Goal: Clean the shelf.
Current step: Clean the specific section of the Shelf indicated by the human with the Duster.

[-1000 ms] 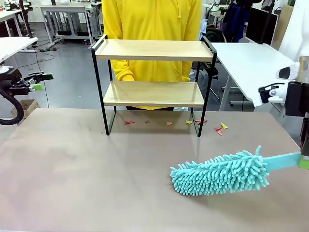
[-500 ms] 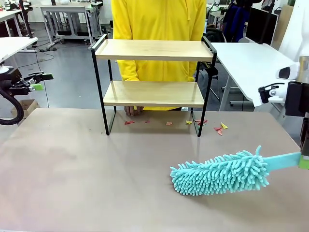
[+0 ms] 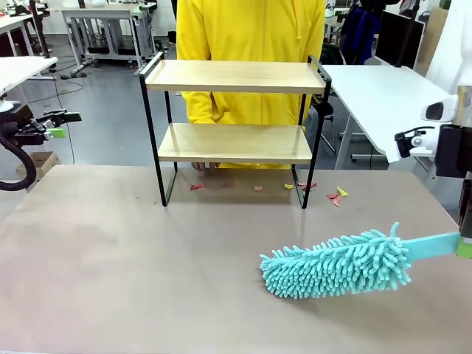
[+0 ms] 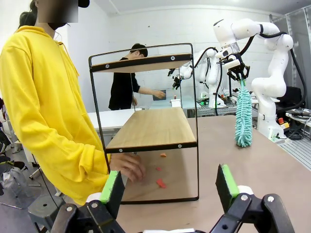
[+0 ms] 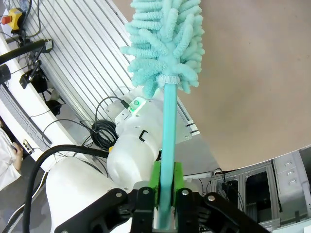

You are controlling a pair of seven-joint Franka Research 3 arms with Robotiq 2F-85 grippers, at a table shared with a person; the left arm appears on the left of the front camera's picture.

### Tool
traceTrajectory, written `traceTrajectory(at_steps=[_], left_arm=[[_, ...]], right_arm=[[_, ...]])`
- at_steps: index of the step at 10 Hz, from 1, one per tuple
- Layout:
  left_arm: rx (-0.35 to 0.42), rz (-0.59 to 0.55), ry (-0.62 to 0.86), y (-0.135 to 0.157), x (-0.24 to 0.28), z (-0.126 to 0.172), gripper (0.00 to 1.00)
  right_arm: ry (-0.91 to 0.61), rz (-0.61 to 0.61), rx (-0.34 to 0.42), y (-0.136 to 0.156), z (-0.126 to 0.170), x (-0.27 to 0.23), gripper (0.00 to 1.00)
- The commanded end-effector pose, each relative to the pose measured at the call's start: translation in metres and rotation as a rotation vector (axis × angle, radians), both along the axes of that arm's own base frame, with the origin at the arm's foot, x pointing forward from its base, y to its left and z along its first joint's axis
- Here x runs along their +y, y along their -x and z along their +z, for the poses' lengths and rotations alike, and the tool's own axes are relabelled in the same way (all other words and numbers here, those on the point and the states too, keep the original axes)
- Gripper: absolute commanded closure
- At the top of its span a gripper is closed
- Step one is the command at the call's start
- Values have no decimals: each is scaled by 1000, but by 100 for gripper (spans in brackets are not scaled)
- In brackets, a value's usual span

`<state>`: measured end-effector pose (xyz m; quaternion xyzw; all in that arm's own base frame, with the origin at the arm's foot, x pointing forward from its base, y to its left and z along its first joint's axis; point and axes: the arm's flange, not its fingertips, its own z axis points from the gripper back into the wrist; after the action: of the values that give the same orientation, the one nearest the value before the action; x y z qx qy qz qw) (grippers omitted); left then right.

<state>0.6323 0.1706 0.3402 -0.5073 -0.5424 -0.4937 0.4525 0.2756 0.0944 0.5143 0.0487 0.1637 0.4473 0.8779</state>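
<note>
The shelf [image 3: 234, 77] stands at the table's far side, two light wooden boards in a thin black frame. A teal fluffy duster [image 3: 336, 266] hangs just above the table at the right. My right gripper [image 3: 464, 245] is shut on its handle at the picture's edge. The right wrist view has the gripper [image 5: 165, 183] clamped on the teal handle [image 5: 168, 121] below the duster head [image 5: 164, 34]. My left gripper [image 3: 63, 124] stays off the table's left side, open. In the left wrist view the open gripper [image 4: 167, 187] faces the shelf [image 4: 151, 127] side-on.
Small red and yellow paper scraps [image 3: 257, 187] lie on the table under and right of the shelf. A person in a yellow hoodie [image 3: 247, 29] stands behind it, one hand [image 4: 127, 167] resting on the table beneath the lower board. A white table [image 3: 383, 96] stands at the back right.
The person has shifted to the right and lowered a hand onto the table under the shelf. Both arms and the duster have stayed still.
</note>
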Motion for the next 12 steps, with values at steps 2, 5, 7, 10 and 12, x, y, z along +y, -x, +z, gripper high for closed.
traceTrajectory(at_steps=[2,5,7,10,12], left_arm=[[-1,5,-4,2,0,3,0],[-1,5,-4,2,0,3,0],[-1,5,-4,2,0,3,0],[-1,5,-4,2,0,3,0],[-1,5,-4,2,0,3,0]], right_arm=[[-9,-11,-11,-1,-2,3,87],[-9,-11,-11,-1,-2,3,87],[-9,-11,-11,-1,-2,3,87],[-9,-11,-11,-1,-2,3,87],[-9,-11,-11,-1,-2,3,87]])
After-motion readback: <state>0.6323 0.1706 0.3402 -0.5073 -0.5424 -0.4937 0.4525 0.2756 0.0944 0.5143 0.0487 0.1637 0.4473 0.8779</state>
